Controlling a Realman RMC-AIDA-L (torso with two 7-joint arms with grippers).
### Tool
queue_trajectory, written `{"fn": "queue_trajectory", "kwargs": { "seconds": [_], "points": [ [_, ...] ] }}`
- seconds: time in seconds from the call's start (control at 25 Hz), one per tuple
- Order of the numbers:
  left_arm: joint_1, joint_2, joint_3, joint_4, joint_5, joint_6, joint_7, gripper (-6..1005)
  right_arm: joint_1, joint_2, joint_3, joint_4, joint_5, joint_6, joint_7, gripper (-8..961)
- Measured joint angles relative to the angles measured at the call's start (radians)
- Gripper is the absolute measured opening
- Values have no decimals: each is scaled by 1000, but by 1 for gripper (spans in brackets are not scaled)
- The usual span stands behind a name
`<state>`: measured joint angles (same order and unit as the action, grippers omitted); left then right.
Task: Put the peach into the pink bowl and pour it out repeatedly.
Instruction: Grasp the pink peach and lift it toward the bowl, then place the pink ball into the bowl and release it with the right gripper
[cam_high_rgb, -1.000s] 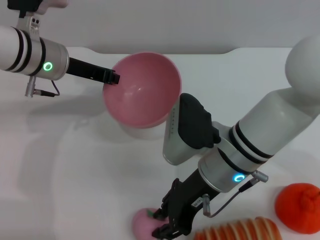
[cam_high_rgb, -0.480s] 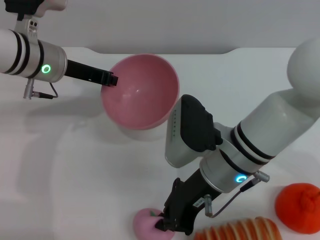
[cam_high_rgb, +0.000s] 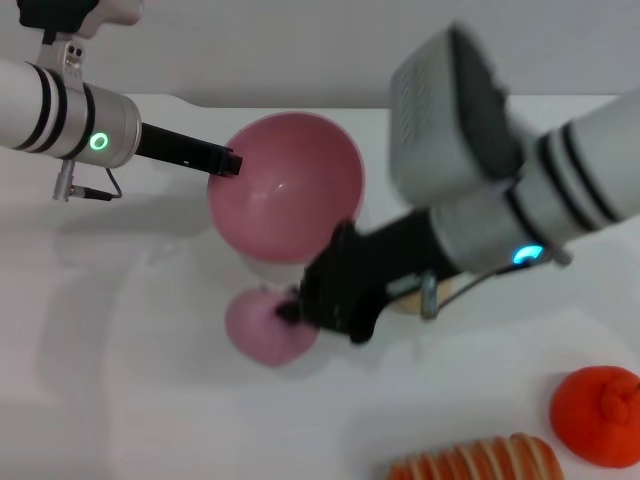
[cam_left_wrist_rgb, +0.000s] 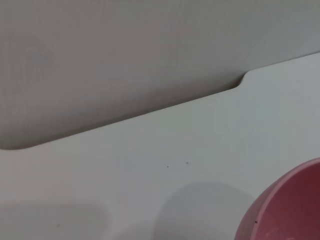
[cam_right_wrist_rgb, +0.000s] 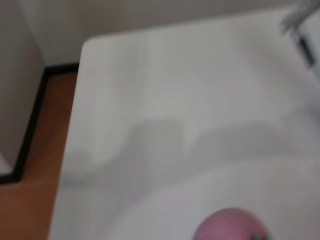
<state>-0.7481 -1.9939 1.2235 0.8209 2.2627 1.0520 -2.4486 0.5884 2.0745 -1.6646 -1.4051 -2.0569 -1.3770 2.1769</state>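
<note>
Above the tabletop (cam_high_rgb: 120, 380), our right hand (cam_high_rgb: 300, 308) pinches the peach (cam_high_rgb: 262, 326) just below the pink bowl (cam_high_rgb: 285, 185), whose rim our left hand (cam_high_rgb: 232, 160) grips.

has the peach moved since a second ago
Yes. The peach, held by the right gripper, has gone from beside the striped bread up toward the pink bowl.

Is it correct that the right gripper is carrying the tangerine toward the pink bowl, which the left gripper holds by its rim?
Not quite. The head view shows the right gripper carrying the peach, not the tangerine, which lies apart on the table. The left gripper does hold the pink bowl by its rim.
</note>
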Motion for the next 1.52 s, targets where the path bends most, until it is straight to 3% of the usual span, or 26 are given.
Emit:
{"fn": "queue_trajectory", "kwargs": {
  "seconds": [0.16,0.36,1.04,1.24,1.52],
  "points": [
    [-2,-4,0,0,0,0,5,44,-23,1,149,-143,1,-29,-10,34],
    [-2,-11,-4,4,0,2,9,44,-33,1,255,-189,17,-12,-15,34],
    [-7,-27,-4,9,0,9,8,45,-40,-3,278,10,15,207,-81,40],
    [-9,-32,1,9,0,9,8,45,-40,-1,272,35,17,230,-94,214],
    [-9,-35,2,9,0,9,8,44,-51,0,278,34,24,231,-102,362]
  ]
}}
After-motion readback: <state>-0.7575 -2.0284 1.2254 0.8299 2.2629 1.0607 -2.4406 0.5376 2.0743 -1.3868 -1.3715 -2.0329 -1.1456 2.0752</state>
